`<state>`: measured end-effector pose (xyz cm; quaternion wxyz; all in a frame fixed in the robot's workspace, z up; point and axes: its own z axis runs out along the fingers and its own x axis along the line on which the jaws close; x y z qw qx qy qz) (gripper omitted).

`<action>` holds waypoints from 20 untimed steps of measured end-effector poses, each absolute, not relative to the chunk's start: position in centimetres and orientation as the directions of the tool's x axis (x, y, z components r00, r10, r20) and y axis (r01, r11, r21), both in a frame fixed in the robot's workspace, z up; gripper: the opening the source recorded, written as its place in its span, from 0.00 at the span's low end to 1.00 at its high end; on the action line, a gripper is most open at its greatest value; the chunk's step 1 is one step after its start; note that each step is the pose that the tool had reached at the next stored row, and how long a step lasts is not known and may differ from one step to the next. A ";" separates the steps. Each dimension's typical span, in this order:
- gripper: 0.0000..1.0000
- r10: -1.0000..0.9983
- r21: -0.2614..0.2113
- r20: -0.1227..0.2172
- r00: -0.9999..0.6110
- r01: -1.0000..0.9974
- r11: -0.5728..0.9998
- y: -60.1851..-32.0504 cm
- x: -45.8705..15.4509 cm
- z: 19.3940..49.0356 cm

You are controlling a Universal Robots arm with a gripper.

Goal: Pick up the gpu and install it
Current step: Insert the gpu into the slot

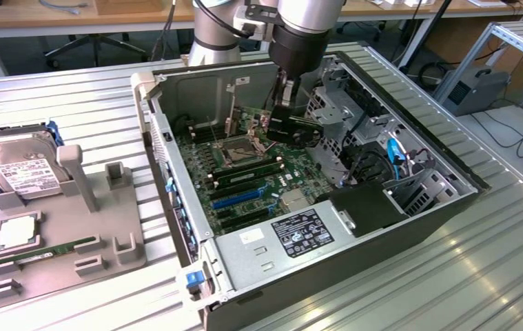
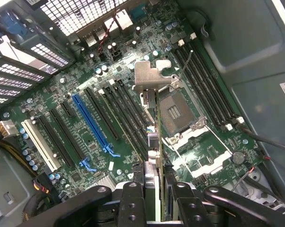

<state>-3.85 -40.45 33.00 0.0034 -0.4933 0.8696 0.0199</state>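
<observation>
Exterior view: big open PC case (image 1: 426, 227) lies on its side on the slatted metal table (image 1: 68, 96), side panel off so the motherboard (image 1: 242, 186) faces up w/ straight-down access for the arm. PSU (image 1: 284, 241) sits at the near end, drive cage (image 1: 335, 110) at the far side. Robot arm (image 1: 302, 31) comes in from above and reaches into the case, over the board near the CPU socket (image 1: 240, 146).

On the exterior view's left, a grey parts holder (image 1: 59, 234) keeps spare parts upright or slotted for easy pickup: hard drive (image 1: 18, 169) at the back, RAM stick (image 1: 54, 249) in a groove near the front.

Gripper (image 2: 159, 189) is narrowed onto the gpu (image 2: 156, 142), fingers clamped on either face of the card, which hangs edge-on below them. Held vertical like this prob. so the edge connector points down at the slots. Silver bracket (image 2: 149, 75) is at the far end, toward the rear I/O side of the case, matching how a card must sit.

Wrist view: gpu hovers above the board betw. the blue slot (image 2: 93, 125) w/ its black neighbours and the socket, not yet seated. Can't tell exactly which slot it's lined up with.
</observation>
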 end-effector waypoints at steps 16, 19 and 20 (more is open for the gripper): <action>0.27 -0.888 0.031 -0.025 -0.459 -0.888 0.458 -40.5 -3.9 33.0; 0.27 -0.892 0.031 -0.025 -0.451 -0.892 0.450 -40.5 -3.9 33.0; 0.27 -0.894 0.031 -0.025 -0.448 -0.894 0.447 -40.5 -3.9 33.0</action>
